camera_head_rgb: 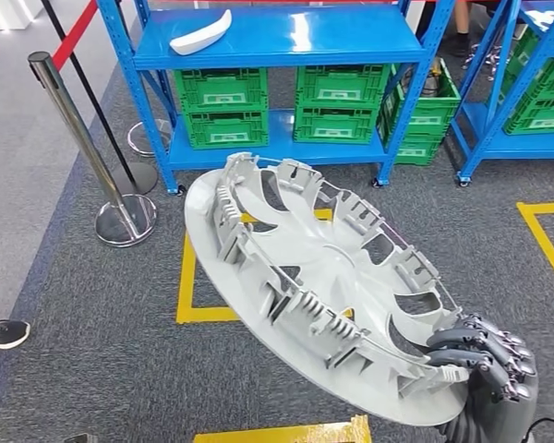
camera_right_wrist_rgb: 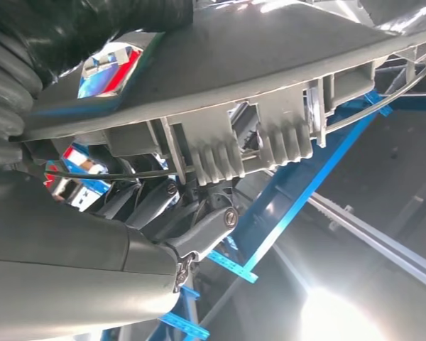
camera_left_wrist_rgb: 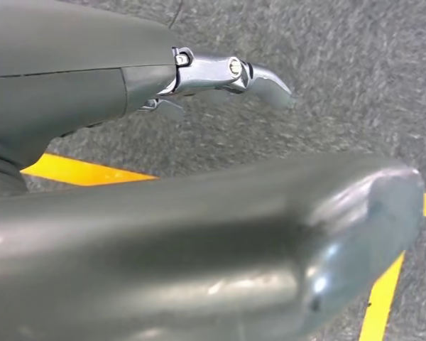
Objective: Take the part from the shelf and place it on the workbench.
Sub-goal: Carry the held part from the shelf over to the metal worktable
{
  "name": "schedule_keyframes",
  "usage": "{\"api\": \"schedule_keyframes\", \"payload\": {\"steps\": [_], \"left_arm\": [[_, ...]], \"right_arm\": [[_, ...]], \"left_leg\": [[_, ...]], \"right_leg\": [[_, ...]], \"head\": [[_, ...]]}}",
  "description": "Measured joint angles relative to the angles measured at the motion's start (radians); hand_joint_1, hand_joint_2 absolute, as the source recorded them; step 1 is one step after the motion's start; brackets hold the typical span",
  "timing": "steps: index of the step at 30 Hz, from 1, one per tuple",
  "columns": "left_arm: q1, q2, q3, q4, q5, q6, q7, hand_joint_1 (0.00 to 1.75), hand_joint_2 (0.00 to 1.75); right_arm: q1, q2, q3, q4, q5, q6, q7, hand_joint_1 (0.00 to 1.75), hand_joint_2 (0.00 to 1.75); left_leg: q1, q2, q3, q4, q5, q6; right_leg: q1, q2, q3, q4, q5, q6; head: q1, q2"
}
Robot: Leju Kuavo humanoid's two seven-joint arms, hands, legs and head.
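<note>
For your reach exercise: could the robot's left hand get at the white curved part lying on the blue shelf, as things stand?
Probably not: the left hand hangs over carpet, and the white curved part lies far across the floor.

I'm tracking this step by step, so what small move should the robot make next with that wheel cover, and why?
Probably keep hold and turn away from the blue shelf to find the workbench. The right hand grips the grey wheel cover by its rim, tilted above the carpet, and the head view shows shelving and floor ahead.
</note>
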Motion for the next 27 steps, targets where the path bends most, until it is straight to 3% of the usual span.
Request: {"api": "schedule_keyframes", "payload": {"steps": [1,2,5,7,9,11,13,15,16,17,18,20,21,23,25,27], "left_arm": [[0.001,0.000,0.000,0.000,0.000,-0.001,0.000,0.00,0.00],[0.001,0.000,0.000,0.000,0.001,-0.002,0.000,0.00,0.00],[0.001,-0.001,0.000,0.000,0.001,-0.002,0.000,0.00,0.00],[0.001,0.000,-0.001,0.001,0.002,-0.002,-0.001,0.00,0.00],[0.001,0.000,-0.001,0.001,0.002,-0.002,-0.002,0.00,0.00],[0.000,0.002,-0.003,0.001,0.002,-0.002,-0.002,0.00,0.00],[0.001,0.004,-0.004,0.001,0.002,-0.002,-0.002,0.00,0.00],[0.003,0.004,-0.004,0.001,0.002,-0.002,-0.002,0.00,0.00],[0.004,0.004,-0.004,0.001,0.002,-0.002,-0.002,0.00,0.00],[0.005,0.004,-0.005,0.001,0.002,-0.002,-0.002,0.00,0.00],[0.005,0.004,-0.005,0.001,0.002,-0.002,-0.002,0.00,0.00],[0.005,0.007,-0.005,0.001,0.002,-0.002,-0.002,0.00,0.00],[0.005,0.007,-0.005,0.001,0.002,-0.002,-0.002,0.00,0.00],[0.005,0.009,-0.006,0.002,0.003,-0.002,-0.002,0.00,0.00],[0.005,0.008,-0.007,0.002,0.003,-0.002,-0.002,0.00,0.00],[0.004,0.008,-0.008,0.002,0.004,-0.002,-0.002,0.00,0.00]], "right_arm": [[0.000,-0.003,0.001,0.000,-0.004,0.000,0.001,1.75,1.75],[0.000,-0.006,0.002,0.000,-0.006,0.000,0.002,1.75,1.75],[-0.001,-0.011,0.005,0.000,-0.010,0.000,0.003,1.75,1.75],[-0.003,-0.011,0.008,0.000,-0.015,0.000,0.003,1.75,1.75],[-0.001,-0.011,0.009,-0.001,-0.018,0.000,0.003,1.75,1.75],[0.001,-0.011,0.009,-0.001,-0.017,0.000,0.002,1.75,1.75],[0.001,-0.011,0.009,-0.001,-0.017,0.000,0.000,1.75,1.75],[0.001,-0.011,0.010,-0.001,-0.016,0.000,-0.003,1.75,1.75],[0.001,-0.011,0.010,-0.001,-0.016,0.000,-0.004,1.75,1.75],[0.002,-0.011,0.010,-0.001,-0.015,0.000,-0.005,1.75,1.75],[0.003,-0.011,0.010,-0.001,-0.015,0.000,-0.005,1.75,1.75],[0.003,-0.011,0.010,-0.001,-0.014,0.000,-0.005,1.75,1.75],[0.002,-0.011,0.010,-0.001,-0.013,0.000,-0.006,1.75,1.75],[0.001,-0.011,0.010,-0.001,-0.013,0.000,-0.006,1.75,1.75],[0.003,-0.012,0.011,-0.002,-0.012,0.000,-0.006,1.75,1.75],[0.004,-0.012,0.012,-0.003,-0.010,0.000,-0.006,1.75,1.75]], "left_leg": [[-0.001,0.004,-0.010,0.004,0.005,-0.001],[-0.001,0.008,-0.017,0.008,0.009,-0.002],[-0.003,0.022,-0.031,0.026,0.010,-0.008],[-0.008,0.032,-0.041,0.038,0.009,-0.018],[-0.010,0.045,-0.047,0.044,0.011,-0.027],[-0.007,0.034,-0.055,0.065,-0.008,-0.039],[0.000,0.006,-0.092,0.156,-0.069,-0.051],[0.005,-0.005,-0.146,0.290,-0.131,-0.058],[0.007,-0.005,-0.160,0.327,-0.139,-0.059],[0.007,-0.006,-0.157,0.326,-0.127,-0.058],[0.008,-0.009,-0.137,0.285,-0.096,-0.055],[0.008,-0.042,-0.072,0.149,-0.027,-0.043],[0.008,-0.061,-0.049,0.095,-0.007,-0.038],[0.006,-0.081,-0.037,0.054,-0.004,-0.031],[0.009,-0.065,-0.039,0.042,0.002,-0.027],[0.014,-0.045,-0.038,0.028,0.011,-0.019]], "right_leg": [[0.000,0.000,0.000,0.029,-0.010,0.002],[0.000,-0.001,0.021,0.016,-0.001,0.002],[0.003,-0.029,0.153,-0.179,0.061,-0.003],[0.007,-0.046,0.193,-0.251,0.068,-0.016],[0.008,-0.035,0.191,-0.252,0.071,-0.033],[0.004,-0.023,0.185,-0.255,0.078,-0.046],[0.002,-0.012,0.179,-0.256,0.085,-0.057],[0.003,0.003,0.170,-0.254,0.090,-0.061],[0.003,0.011,0.167,-0.252,0.092,-0.062],[0.003,0.019,0.164,-0.250,0.093,-0.061],[0.003,0.028,0.163,-0.248,0.094,-0.060],[0.004,0.044,0.160,-0.245,0.096,-0.056],[0.003,0.052,0.156,-0.243,0.099,-0.051],[0.000,0.067,0.142,-0.241,0.106,-0.039],[-0.001,0.078,0.131,-0.241,0.112,-0.026],[0.001,0.056,0.108,-0.205,0.083,-0.016]], "head": [[0.000,0.000],[0.000,0.000],[0.001,0.000],[0.000,0.000],[0.000,0.000],[-0.001,0.000],[-0.003,0.000],[-0.004,0.000],[-0.004,0.000],[-0.005,0.000],[-0.005,0.000],[-0.004,0.000],[-0.004,0.000],[-0.004,0.000],[-0.005,0.000],[0.000,0.000]]}}
